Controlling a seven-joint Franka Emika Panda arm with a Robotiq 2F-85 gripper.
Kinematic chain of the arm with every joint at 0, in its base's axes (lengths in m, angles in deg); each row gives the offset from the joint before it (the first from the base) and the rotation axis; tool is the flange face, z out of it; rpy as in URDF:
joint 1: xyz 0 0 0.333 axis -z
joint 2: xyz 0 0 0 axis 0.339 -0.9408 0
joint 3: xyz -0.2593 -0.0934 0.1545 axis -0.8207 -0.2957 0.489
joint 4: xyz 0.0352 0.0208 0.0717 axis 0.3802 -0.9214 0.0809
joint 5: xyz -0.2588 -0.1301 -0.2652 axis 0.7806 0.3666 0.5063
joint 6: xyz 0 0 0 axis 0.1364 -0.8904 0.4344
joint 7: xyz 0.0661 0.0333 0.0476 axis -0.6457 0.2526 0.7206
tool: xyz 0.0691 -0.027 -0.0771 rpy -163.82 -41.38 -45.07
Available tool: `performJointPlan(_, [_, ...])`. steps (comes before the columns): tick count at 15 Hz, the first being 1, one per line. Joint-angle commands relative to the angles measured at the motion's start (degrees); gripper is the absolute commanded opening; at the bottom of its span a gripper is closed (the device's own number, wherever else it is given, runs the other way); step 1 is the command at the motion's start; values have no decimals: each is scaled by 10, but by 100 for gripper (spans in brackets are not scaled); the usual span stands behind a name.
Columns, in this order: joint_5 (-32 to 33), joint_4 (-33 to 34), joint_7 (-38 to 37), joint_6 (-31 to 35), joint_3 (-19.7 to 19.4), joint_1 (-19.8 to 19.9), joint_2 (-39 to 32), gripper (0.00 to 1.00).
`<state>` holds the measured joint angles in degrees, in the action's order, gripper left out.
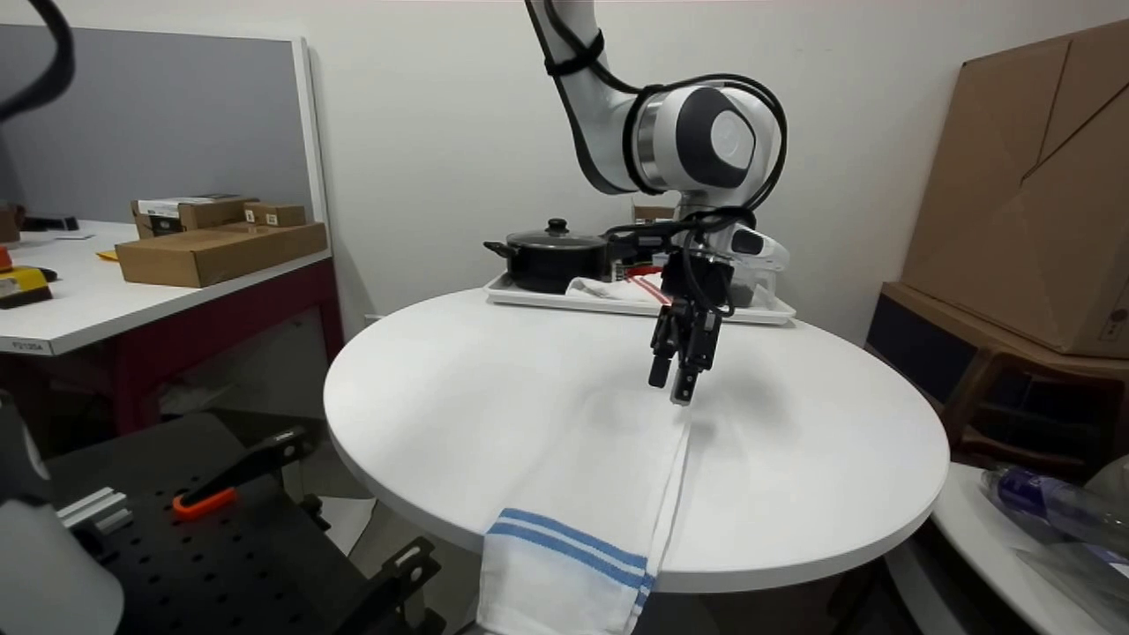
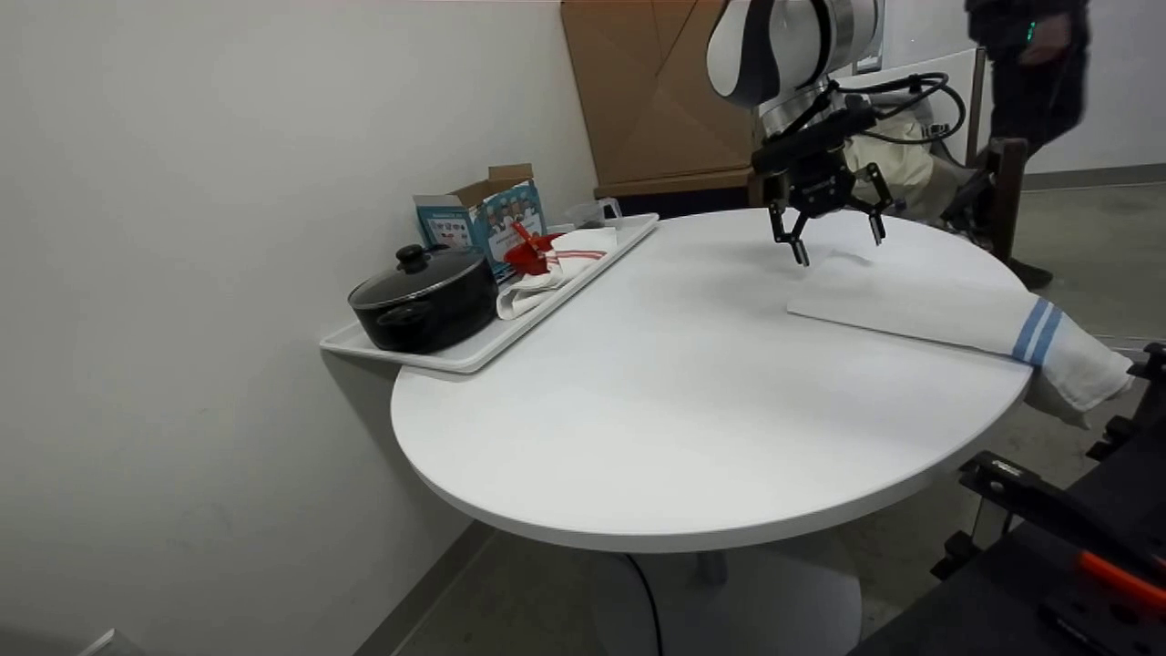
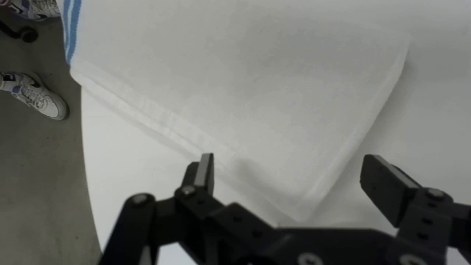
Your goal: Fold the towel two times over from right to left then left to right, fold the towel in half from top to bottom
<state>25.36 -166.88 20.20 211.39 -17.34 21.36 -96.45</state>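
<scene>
The towel (image 1: pixel 564 582), white with blue stripes, lies as a strip on the round white table, and its striped end hangs over the edge. It also shows in an exterior view (image 2: pixel 920 305) and in the wrist view (image 3: pixel 239 92). Its long edge shows layers, so it looks folded lengthwise. My gripper (image 1: pixel 670 392) is open and empty above the towel's inner end, as an exterior view (image 2: pixel 840 250) also shows. In the wrist view the fingers (image 3: pixel 288 157) stand apart, with a towel corner below and between them. The gripper body hides the table near that corner.
A white tray (image 2: pixel 487 351) at the wall side holds a black lidded pot (image 2: pixel 428 305), a red-striped cloth (image 2: pixel 583 244), a red item (image 2: pixel 530 255) and a clear container (image 2: pixel 592 214). A blue box (image 2: pixel 483 219) stands there too. A black perforated platform (image 1: pixel 203 564) stands near the table.
</scene>
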Motion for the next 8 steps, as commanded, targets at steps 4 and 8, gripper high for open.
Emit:
performJointPlan(4, [11,-48,-30,74,1,-35,-29,100])
performJointPlan(8, [15,-58,-35,95,-2,-56,-42,72])
